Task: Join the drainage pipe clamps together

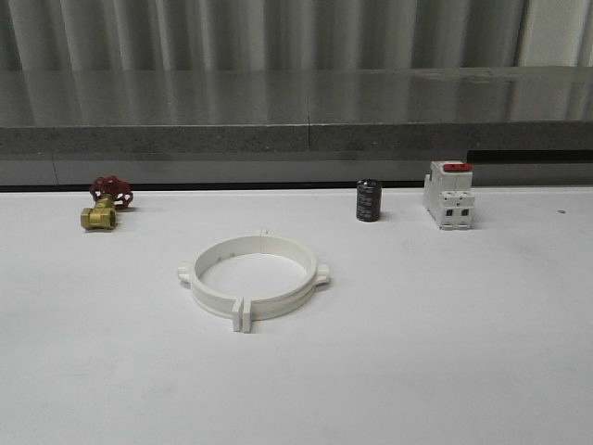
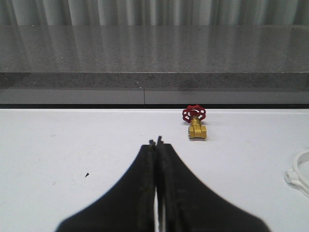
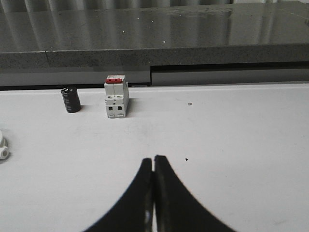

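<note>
Both pincers, our left gripper (image 2: pixel 156 143) and right gripper (image 3: pixel 153 158), had their fingers pressed together and held nothing, each poised over bare white table (image 1: pixel 445 352). We saw the drainage pipe clamps (image 1: pixel 252 276) at mid-table, the two halves already forming one ring with flanges meeting at the front. We judged the joining done, or nearly; next we would only need to check the seam.

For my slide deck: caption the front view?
Clamps form a ring mid-table; valve, capacitor, breaker line the back.
</note>
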Available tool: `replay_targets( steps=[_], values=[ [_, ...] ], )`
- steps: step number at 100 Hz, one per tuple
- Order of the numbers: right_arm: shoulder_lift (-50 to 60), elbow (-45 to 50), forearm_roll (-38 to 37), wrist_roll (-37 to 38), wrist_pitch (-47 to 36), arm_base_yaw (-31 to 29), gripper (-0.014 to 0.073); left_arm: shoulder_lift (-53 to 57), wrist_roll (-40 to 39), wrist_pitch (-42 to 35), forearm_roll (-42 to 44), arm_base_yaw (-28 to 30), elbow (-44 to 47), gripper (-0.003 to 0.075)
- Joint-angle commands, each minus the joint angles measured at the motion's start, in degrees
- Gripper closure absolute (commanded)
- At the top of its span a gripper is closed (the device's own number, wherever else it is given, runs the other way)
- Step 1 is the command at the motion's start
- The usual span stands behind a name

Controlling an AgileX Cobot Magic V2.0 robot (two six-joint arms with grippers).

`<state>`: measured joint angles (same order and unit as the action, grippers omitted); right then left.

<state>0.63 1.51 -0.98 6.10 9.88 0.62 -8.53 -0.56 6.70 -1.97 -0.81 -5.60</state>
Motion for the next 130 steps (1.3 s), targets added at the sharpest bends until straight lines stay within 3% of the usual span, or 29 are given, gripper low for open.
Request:
replay_targets(
  steps=[1, 27, 50, 130],
  values=[
    [1.12, -0.83, -0.12, -0.58, -4.36, -0.29, 0.0662, 2.33, -0.29, -5.25, 1.01, 0.59, 0.19, 0.0740],
    [1.12, -0.83, -0.12, -0.58, -4.36, -0.29, 0.0662, 10.79, -3.17, -5.14, 3.12, 0.59, 4.64, 0.0740],
    [1.12, -0.83, -0.12, -0.58, -4.36, -0.29, 0.0662, 10.68, -8.26, -5.23, 6.07, 0.59, 6.54, 0.0740],
    [1.12, -0.83, -0.12, -0.58, -4.36, -0.29, 0.0662, 10.68, -8.26, -5.53, 7.25, 0.59, 7.26, 0.0740]
  ],
)
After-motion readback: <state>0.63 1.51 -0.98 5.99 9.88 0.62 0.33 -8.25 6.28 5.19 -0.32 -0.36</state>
